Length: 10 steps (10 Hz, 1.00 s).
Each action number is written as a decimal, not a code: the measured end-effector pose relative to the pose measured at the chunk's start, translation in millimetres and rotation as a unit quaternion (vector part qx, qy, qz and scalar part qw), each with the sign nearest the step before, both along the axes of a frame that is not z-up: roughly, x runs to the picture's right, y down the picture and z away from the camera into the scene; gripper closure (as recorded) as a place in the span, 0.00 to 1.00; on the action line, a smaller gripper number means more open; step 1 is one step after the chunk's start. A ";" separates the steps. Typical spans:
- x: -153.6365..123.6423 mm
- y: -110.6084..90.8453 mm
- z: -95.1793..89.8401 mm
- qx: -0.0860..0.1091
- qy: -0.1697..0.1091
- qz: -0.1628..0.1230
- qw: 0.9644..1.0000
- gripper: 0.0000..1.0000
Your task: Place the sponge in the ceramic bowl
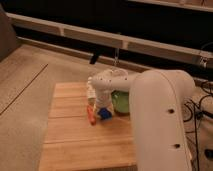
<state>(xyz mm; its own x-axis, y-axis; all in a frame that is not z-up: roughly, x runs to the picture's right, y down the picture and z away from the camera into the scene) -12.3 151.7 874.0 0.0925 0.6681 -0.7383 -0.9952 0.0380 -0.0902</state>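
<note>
a pale wooden table (65, 145) fills the lower middle of the view, standing on a speckled floor with a dark wall behind it. a thick white robot arm (160, 120) rises from the lower right, blocks much of the table's right side, and bends left and down toward the middle of the tabletop.

a round, shallow green bowl (122, 103) sits on the table. the arm's wrist covers part of it, and only its left portion shows. nothing blue can be seen in that visible part.

the white gripper (101, 101) hangs at the end of the arm, pointing down, just left of the bowl. it is directly over the small blue item below it. whether it is spread, closed, or gripping anything cannot be told from this view.

a slim orange, carrot-like object (91, 115) lies on the wood, just left of the sponge.

the sponge (104, 113) is a small bright blue block right under the gripper. it sits between the orange object and the bowl, close to the bowl's left edge but outside it. it is down at table level, though it is unclear whether it rests on the wood or is slightly raised.

judging progress: the sponge is not in the bowl, so the placing is still open. the gripper is already at the sponge. what seems to remain is a secure hold, a short carry to the right over the rim, and a release inside the bowl.
</note>
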 end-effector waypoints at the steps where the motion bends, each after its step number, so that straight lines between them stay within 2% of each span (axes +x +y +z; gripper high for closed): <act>1: 5.3 0.1 0.2 -0.003 0.001 -0.009 1.000 0.35; 5: 15.9 1.1 2.8 -0.011 0.008 -0.025 1.000 0.35; 9: 12.5 10.6 13.7 -0.023 0.002 -0.016 1.000 0.35; 10: 11.5 12.2 17.9 -0.024 -0.001 -0.015 1.000 0.38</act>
<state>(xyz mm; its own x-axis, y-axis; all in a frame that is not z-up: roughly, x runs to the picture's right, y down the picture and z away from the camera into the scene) -0.8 163.9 891.9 0.1142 0.6286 -0.7693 -0.9934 0.0642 -0.0950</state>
